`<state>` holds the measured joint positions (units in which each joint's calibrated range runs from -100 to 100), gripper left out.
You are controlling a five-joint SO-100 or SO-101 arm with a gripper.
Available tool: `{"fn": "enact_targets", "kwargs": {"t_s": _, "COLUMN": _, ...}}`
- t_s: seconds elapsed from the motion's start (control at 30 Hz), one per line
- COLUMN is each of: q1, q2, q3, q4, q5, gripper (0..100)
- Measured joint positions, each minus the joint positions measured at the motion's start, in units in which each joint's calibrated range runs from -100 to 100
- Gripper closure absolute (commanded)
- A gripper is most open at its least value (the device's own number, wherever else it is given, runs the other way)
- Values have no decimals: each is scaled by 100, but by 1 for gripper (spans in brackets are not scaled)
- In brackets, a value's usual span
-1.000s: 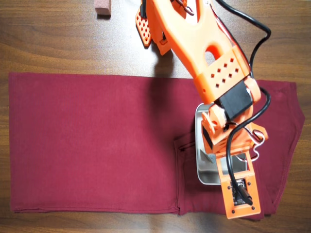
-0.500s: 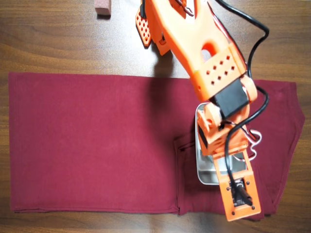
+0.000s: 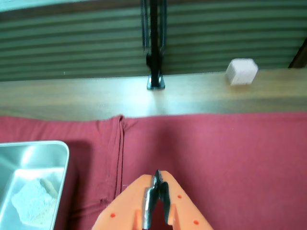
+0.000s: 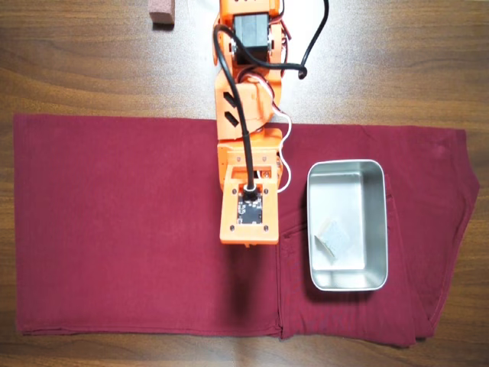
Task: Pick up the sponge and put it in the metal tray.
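Note:
The pale sponge [image 3: 32, 200] lies inside the shiny metal tray [image 3: 48, 144] at the lower left of the wrist view. In the overhead view the sponge [image 4: 334, 236] rests on the tray's floor near its lower left corner, and the tray [image 4: 348, 164] sits on the cloth to the right of the arm. My orange gripper [image 3: 157, 176] shows at the bottom of the wrist view, jaws shut together and empty, above bare cloth to the right of the tray. In the overhead view the fingers are hidden under the wrist [image 4: 249, 210].
A dark red cloth [image 4: 114, 222] covers the wooden table [image 4: 76, 61]. A pinkish-brown block [image 4: 161, 11] lies on the wood beyond the cloth and a different block shows in the wrist view [image 3: 241, 72]. A black stand [image 3: 155, 57] rises at the table's far edge.

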<state>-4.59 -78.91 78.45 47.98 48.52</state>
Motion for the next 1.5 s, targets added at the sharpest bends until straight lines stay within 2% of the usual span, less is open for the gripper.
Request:
{"fn": "enact_targets", "kwargs": {"t_s": 0.43, "q1": -50, "q2": -1823, "q3": 1952, "q4": 685, "q5": 107, "gripper": 100}}
{"fn": "enact_targets", "kwargs": {"t_s": 0.6, "q1": 50, "q2": -1866, "q3": 2118, "q4": 930, "q5": 103, "gripper": 100}}
{"fn": "enact_targets", "kwargs": {"t_s": 0.67, "q1": 100, "q2": -1884, "q3": 2118, "q4": 1953, "q5": 107, "gripper": 100}}
{"fn": "enact_targets", "kwargs": {"t_s": 0.77, "q1": 179, "q2": -1927, "q3": 2127, "q4": 4432, "q5": 161, "gripper": 100}}
{"fn": "enact_targets", "kwargs": {"t_s": 0.83, "q1": 179, "q2": -1979, "q3": 2118, "q4": 5033, "q5": -49, "gripper": 99}}
{"fn": "enact_targets", "kwargs": {"t_s": 1.5, "q1": 130, "q2": -1979, "q3": 2118, "q4": 5099, "q5": -88, "gripper": 99}}
